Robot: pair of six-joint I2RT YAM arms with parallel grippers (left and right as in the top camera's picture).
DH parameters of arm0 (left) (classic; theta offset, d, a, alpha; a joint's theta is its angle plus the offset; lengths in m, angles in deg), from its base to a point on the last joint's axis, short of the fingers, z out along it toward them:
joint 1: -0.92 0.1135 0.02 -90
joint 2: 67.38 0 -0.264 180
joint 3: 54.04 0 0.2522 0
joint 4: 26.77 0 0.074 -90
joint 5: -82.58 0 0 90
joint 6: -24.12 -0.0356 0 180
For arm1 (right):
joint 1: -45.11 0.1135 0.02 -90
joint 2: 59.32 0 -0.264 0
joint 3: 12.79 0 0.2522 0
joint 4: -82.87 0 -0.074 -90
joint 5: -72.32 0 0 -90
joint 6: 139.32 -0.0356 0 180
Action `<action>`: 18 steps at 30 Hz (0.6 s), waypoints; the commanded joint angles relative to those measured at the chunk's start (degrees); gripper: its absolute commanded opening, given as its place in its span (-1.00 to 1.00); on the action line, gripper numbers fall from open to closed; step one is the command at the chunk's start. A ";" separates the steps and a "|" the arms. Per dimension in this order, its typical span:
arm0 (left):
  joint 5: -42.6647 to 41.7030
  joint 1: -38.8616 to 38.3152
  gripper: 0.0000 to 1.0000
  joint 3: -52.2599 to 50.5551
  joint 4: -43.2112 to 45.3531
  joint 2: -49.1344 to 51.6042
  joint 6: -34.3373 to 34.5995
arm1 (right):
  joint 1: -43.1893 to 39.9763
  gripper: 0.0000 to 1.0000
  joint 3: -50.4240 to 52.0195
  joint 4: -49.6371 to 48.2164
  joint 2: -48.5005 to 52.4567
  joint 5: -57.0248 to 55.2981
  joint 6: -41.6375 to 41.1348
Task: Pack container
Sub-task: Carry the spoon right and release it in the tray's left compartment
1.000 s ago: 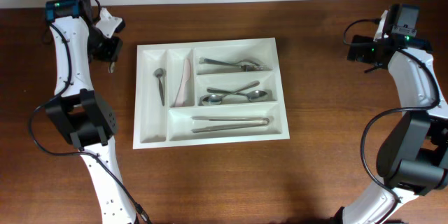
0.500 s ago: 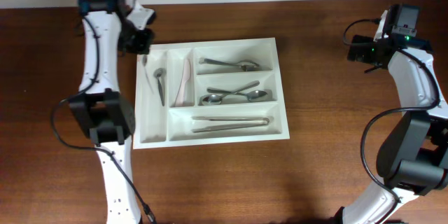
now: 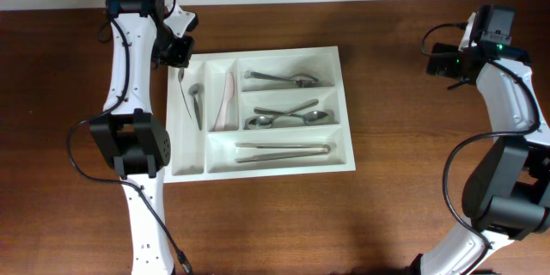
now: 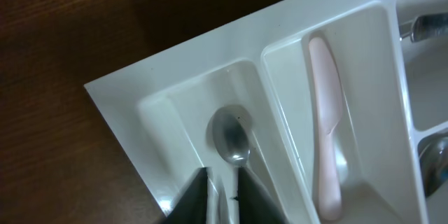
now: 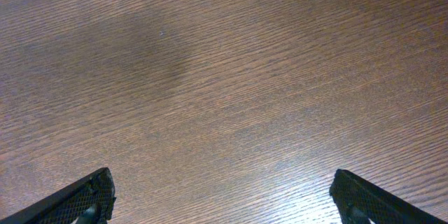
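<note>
The white five-compartment container [image 3: 345, 112] lies at the table's middle; its far left corner fills the left wrist view [image 4: 175, 70]. My left gripper [image 3: 179, 57] hangs over that corner, just opening on a thin metal utensil [image 4: 222, 194] that points down into the leftmost narrow compartment. A small spoon [image 3: 197, 103] lies in that compartment [image 4: 231, 140]. A pink utensil [image 3: 227, 94] lies in the second narrow compartment [image 4: 325, 133]. My right gripper [image 3: 443, 60] is open and empty over bare wood [image 5: 224, 203], far right of the container.
The wide compartments hold spoons [image 3: 284, 77], more spoons [image 3: 288, 119] and long tongs [image 3: 284, 150]. The brown wooden table [image 3: 404, 198] surrounds the container. The table's far edge runs just behind both arms.
My left arm has swung right from the far left of the table to the container's far left corner, carrying the thin utensil. The right arm has not moved.
</note>
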 commanded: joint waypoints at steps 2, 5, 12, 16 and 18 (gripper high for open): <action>0.42 0.28 -0.45 1.03 -0.20 0.92 0.44 | 0.02 0.98 -0.94 0.04 0.17 -0.90 0.00; 0.44 0.31 -0.36 1.03 -0.15 0.92 0.44 | 0.02 0.98 -0.94 0.04 0.17 -0.90 0.02; 0.44 0.31 0.01 1.11 0.90 0.87 0.46 | 0.02 0.98 -0.94 0.04 0.17 -0.90 0.00; 0.42 0.52 0.12 3.65 0.76 0.76 2.91 | 0.02 0.98 -0.94 0.04 0.17 -0.90 0.02; 0.42 1.18 0.14 6.32 0.28 0.48 4.74 | 0.04 0.98 -0.94 0.04 0.17 -0.92 0.02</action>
